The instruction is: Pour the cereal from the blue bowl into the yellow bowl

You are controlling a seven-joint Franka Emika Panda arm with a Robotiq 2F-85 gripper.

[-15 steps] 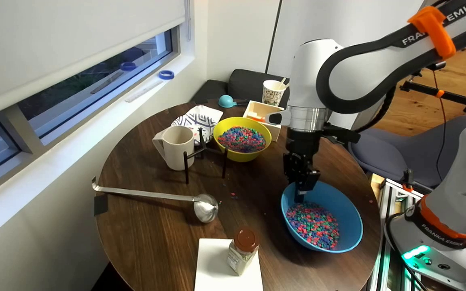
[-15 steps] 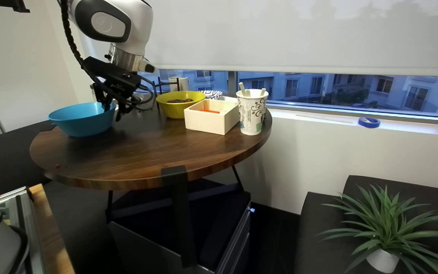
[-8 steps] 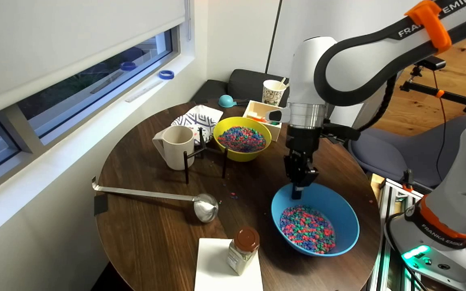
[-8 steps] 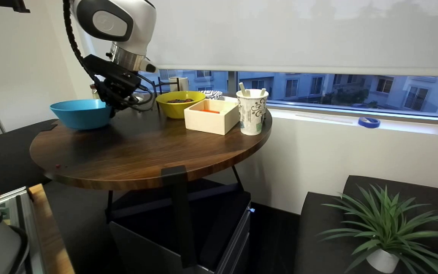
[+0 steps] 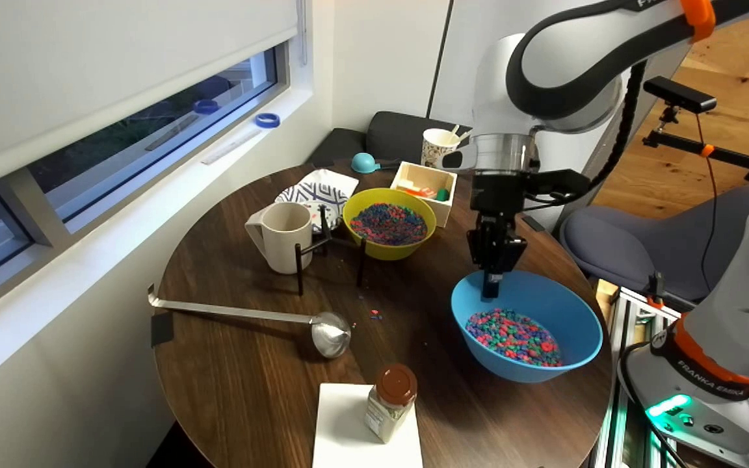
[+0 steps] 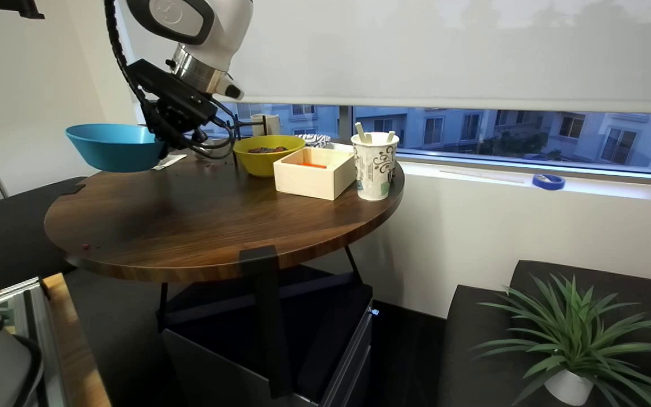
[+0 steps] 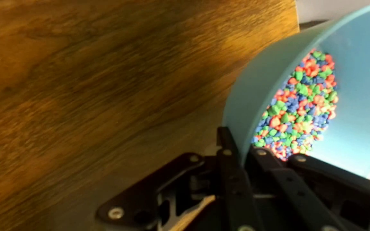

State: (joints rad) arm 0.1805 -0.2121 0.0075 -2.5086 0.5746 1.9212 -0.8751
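The blue bowl (image 5: 573,325) hangs above the right side of the round table, lifted off the wood; an exterior view shows its wall (image 6: 112,155) from the side. My gripper (image 5: 490,286) is shut on its rim, one finger outside and one inside, as the wrist view (image 7: 242,148) shows. The bowl is slightly tilted. Multicoloured cereal (image 5: 514,339) lies in its bottom and also shows in the wrist view (image 7: 300,109). The yellow bowl (image 5: 381,252) stands on the table behind and left of the gripper, with similar cereal (image 5: 389,224) inside. It also shows in an exterior view (image 6: 257,163).
Near the yellow bowl are a wooden box (image 5: 443,208), a white mug (image 5: 287,240), a black stand (image 5: 322,242) and a patterned cloth-like item (image 5: 322,188). A paper cup (image 6: 374,169), a long-handled ladle (image 5: 331,335) and a spice jar (image 5: 391,403) also stand or lie there.
The blue bowl has been lifted off the table with the gripper on its rim, first moving slightly left, then up and right in an exterior view. The yellow bowl has not moved.
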